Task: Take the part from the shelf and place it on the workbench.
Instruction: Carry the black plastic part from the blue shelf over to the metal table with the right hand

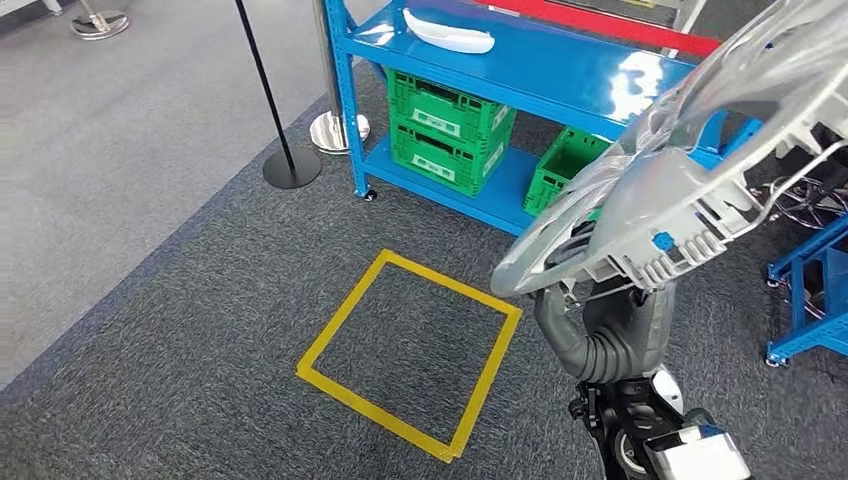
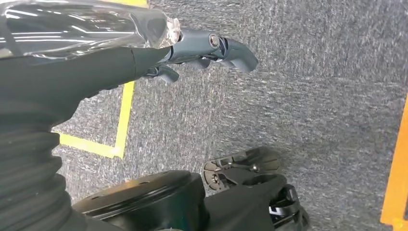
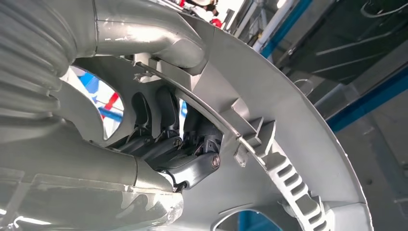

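The part is a large silver wheel cover [image 1: 680, 200] with ribbed clips on its back, held up and tilted at the right of the head view. My right hand [image 1: 590, 295] grips it from below and is mostly hidden behind its rim. In the right wrist view the dark fingers [image 3: 192, 156] reach through an opening in the cover [image 3: 298, 130] and the grey thumb clamps the rim. My left hand [image 2: 211, 48] hangs over the grey carpet, its fingers apart and holding nothing.
A blue shelf [image 1: 540, 60] stands ahead with a white curved part [image 1: 448, 35] on top and green crates [image 1: 450, 120] below. A yellow tape square [image 1: 410, 350] marks the carpet. A black stanchion base [image 1: 292, 168] is at left, a blue frame [image 1: 810, 300] at right.
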